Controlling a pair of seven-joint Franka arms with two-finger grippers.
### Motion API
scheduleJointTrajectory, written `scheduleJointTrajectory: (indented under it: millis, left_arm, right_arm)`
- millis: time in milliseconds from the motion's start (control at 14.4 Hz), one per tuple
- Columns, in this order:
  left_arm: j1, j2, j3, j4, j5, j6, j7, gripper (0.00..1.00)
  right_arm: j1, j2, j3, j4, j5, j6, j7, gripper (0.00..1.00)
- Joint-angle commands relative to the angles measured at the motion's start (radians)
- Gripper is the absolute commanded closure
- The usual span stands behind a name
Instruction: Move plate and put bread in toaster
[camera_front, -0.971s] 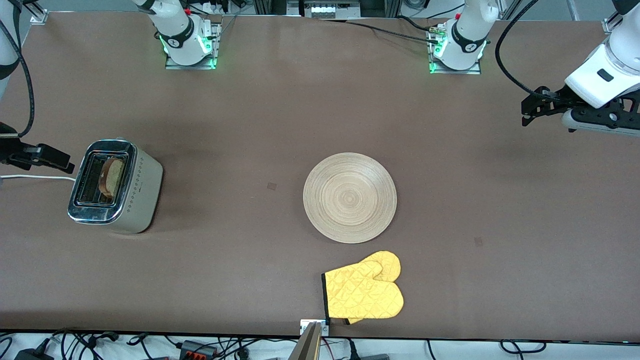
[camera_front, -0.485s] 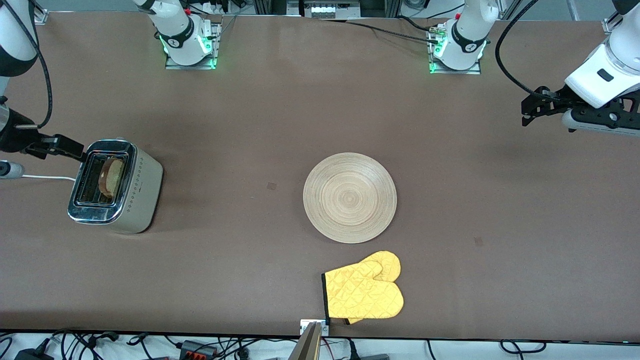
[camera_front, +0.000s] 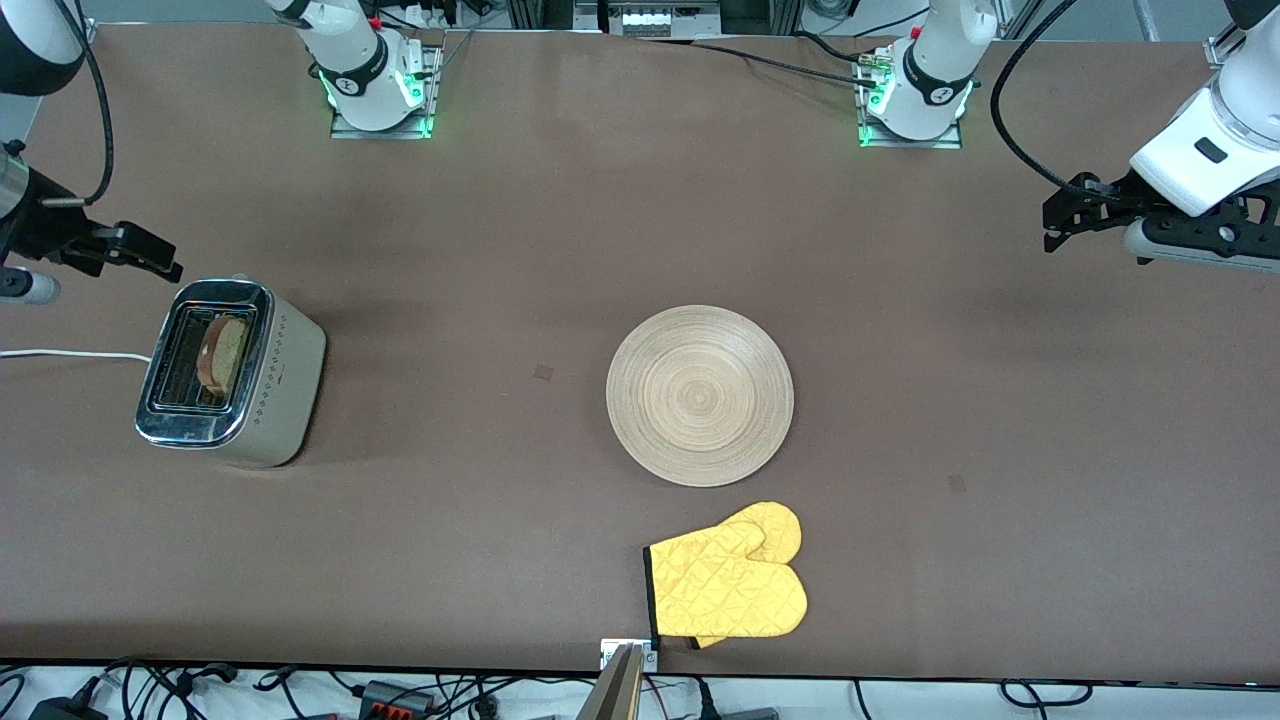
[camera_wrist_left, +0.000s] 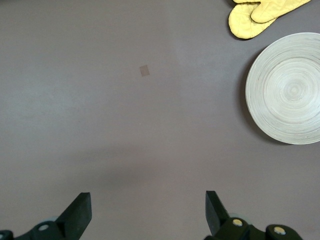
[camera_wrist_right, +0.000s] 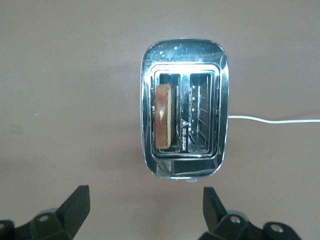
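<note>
Bread (camera_front: 222, 355) stands on edge in one slot of the toaster (camera_front: 232, 373), only its upper crust and a strip of pale crumb showing above the chrome top; the lower part is hidden inside. In the right wrist view the slice (camera_wrist_right: 165, 116) fills one slot of the toaster (camera_wrist_right: 184, 107) while the neighbouring slot shows bare wire guides. The toaster sits near the right arm's end of the table, its white cord (camera_front: 70, 354) running off the table edge out of sight.

The right gripper (camera_front: 150, 257) hangs in the air just beside the toaster's farther end, fingers spread wide and holding nothing; its arm is cut off by the picture edge. In its wrist view only the two dark fingertips (camera_wrist_right: 77, 205) show.

The left gripper (camera_front: 1058, 222) waits over the left arm's end of the table, jaws wide apart and empty, fingertips (camera_wrist_left: 80, 212) barely in view.

The plate (camera_front: 700, 395) lies flat mid-table, well apart from the toaster. A yellow oven mitt (camera_front: 728, 586) lies just beside it, near the table's front edge.
</note>
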Motion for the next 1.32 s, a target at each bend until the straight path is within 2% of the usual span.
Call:
scheduleJointTrajectory:
  millis: [0, 1248]
  left_arm:
    - [-0.002, 0.013, -0.003, 0.032, 0.021, -0.022, -0.009, 0.00]
    - [-0.002, 0.015, -0.003, 0.032, 0.021, -0.022, -0.009, 0.00]
  right_arm:
    - [-0.013, -0.038, 0.014, -0.029, -0.011, -0.005, -0.002, 0.00]
    - [-0.010, -0.052, 0.017, -0.007, -0.002, -0.054, -0.004, 0.00]
